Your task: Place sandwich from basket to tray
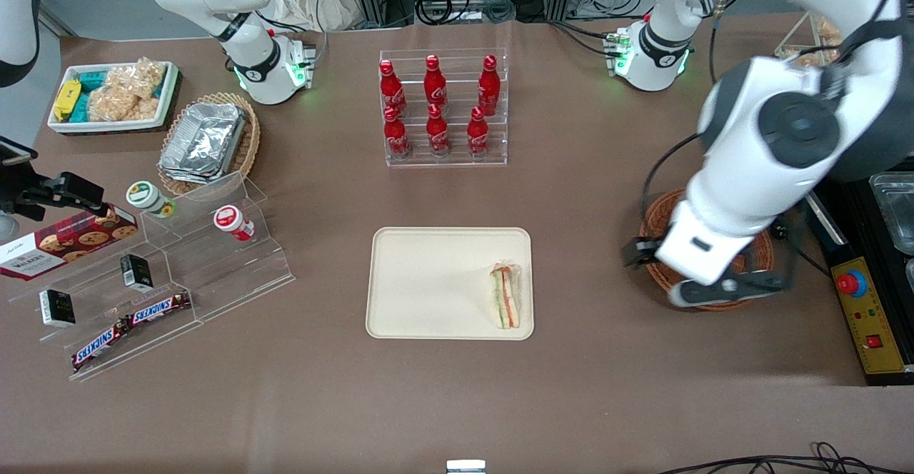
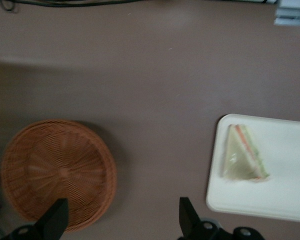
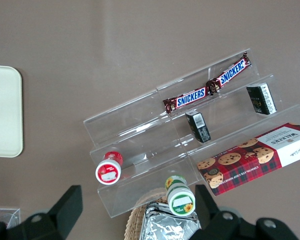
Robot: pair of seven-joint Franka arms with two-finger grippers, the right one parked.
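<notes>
— Where is the working arm?

— It reaches in from its base toward the front camera, elbow high, forearm sloping down, wrist bent over its own end of the surface.

— And the gripper?

— It hangs above the surface with the wrist camera looking straight down. In the front view the gripper sits at the low end of the white forearm.

— The fingers?

— Two dark fingers stand wide apart with nothing between them.

— Any print you can read?
— "SNICKERS" on two chocolate bars lying on the clear stepped stand; "Walkers" on the red tartan cookie box.
— The gripper?
— No lettering; it hangs above the table.
</notes>
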